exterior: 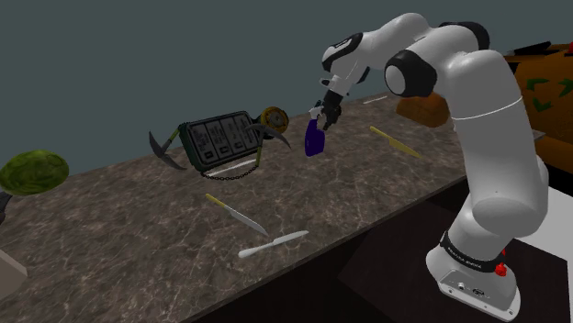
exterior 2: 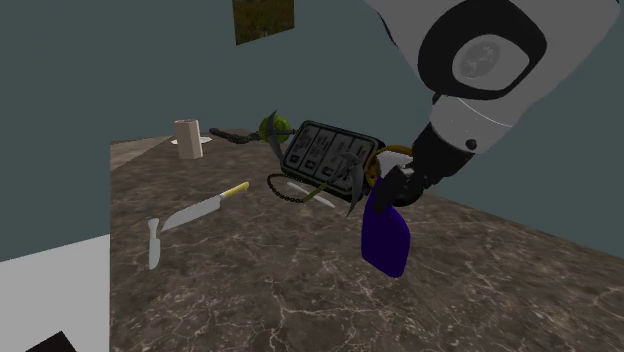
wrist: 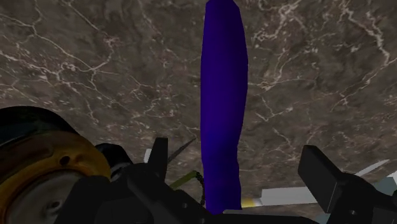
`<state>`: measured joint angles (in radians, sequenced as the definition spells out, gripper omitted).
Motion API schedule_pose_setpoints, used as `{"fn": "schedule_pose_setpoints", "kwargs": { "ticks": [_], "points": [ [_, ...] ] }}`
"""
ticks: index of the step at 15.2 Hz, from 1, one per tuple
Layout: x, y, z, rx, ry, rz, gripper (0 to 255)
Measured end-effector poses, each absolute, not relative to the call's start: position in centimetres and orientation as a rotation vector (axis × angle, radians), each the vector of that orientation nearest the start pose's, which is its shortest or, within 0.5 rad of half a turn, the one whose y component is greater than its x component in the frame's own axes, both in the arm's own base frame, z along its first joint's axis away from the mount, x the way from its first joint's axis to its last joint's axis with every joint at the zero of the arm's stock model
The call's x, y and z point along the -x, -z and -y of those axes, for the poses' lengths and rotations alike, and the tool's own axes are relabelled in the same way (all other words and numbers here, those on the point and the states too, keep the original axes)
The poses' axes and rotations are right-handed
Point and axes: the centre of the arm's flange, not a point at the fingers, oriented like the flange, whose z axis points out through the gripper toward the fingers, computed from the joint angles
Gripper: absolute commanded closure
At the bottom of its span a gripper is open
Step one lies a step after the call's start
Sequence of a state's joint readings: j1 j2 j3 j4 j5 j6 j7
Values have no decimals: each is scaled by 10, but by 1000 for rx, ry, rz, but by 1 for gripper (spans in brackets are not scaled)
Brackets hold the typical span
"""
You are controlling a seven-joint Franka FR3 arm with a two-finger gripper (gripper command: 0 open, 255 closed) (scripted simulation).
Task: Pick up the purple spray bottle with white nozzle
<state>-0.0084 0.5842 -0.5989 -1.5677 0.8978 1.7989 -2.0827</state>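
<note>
A deep purple spray bottle (exterior: pixel 314 139) stands between the open fingers of my black gripper (exterior: pixel 326 112), on the dark marble counter (exterior: pixel 129 229). The second exterior view has the bottle (exterior 2: pixel 385 235) below the gripper (exterior 2: pixel 393 190), which is open around its top end; the white nozzle shows at the hand. In the wrist view the bottle's body (wrist: pixel 222 108) runs away from the gripper (wrist: pixel 242 167), between a finger (wrist: pixel 159 156) on one side and the other finger (wrist: pixel 324 175).
Behind the bottle stand a dark green panel with a chain (exterior: pixel 218 139), a pickaxe-like tool (exterior: pixel 165 147) and a gold round object (exterior: pixel 274 117). A yellow-handled knife (exterior: pixel 234 213), a white knife (exterior: pixel 273 244) and a yellowish knife (exterior: pixel 395 142) lie on the counter. A green melon-like object is at the shoulder view's left.
</note>
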Motion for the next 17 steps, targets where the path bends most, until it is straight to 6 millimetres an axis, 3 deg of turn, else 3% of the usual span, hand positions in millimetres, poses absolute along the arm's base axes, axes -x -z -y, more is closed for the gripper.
{"fn": "schedule_pose_setpoints", "kwargs": {
  "ticks": [7,8,17],
  "points": [
    [-622,-304,278,2251,653,1562,0],
    [-622,-302,278,2251,653,1562,255],
    [-622,-301,278,2251,654,1563,255]
  ]
}}
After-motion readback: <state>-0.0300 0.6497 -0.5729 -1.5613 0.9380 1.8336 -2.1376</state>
